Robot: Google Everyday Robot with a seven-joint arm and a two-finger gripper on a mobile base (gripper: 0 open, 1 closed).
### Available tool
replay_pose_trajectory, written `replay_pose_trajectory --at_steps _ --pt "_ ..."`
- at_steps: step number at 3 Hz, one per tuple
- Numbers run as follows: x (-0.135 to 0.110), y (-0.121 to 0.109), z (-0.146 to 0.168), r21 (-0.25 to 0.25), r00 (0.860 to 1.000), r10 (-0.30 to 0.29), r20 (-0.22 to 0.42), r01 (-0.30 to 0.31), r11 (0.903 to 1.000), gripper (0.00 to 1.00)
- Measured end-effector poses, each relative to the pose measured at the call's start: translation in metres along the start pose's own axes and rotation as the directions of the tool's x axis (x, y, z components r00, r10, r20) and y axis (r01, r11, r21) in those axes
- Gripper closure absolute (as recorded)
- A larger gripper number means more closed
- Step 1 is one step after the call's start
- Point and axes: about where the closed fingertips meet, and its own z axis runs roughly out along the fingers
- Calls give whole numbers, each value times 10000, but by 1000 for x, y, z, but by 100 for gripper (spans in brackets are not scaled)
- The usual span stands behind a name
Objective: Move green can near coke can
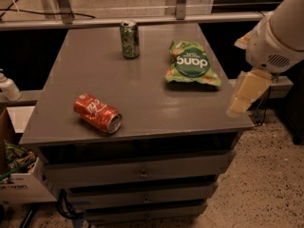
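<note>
The green can (129,39) stands upright at the far middle of the grey table top (142,89). The coke can (97,113) lies on its side near the front left corner, its silver end facing front right. My gripper (246,93) hangs off the table's right edge, level with the table's front half, below the white arm (278,37). It holds nothing that I can see and is far from both cans.
A green chip bag (191,64) lies flat on the far right of the table. Drawers (142,172) run below the top. A white bottle (8,87) and a cardboard box (19,184) stand at the left. A metal rail (142,20) runs behind.
</note>
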Motion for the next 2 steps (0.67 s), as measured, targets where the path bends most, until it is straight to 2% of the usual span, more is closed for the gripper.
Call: replay_pose_trajectory --at_steps 1,2 --pt "-26 -26 35 -220 9924 89 1224 -62 9997 0" --pt "-59 -53 65 -684 9647 286 2618 -110 9976 0"
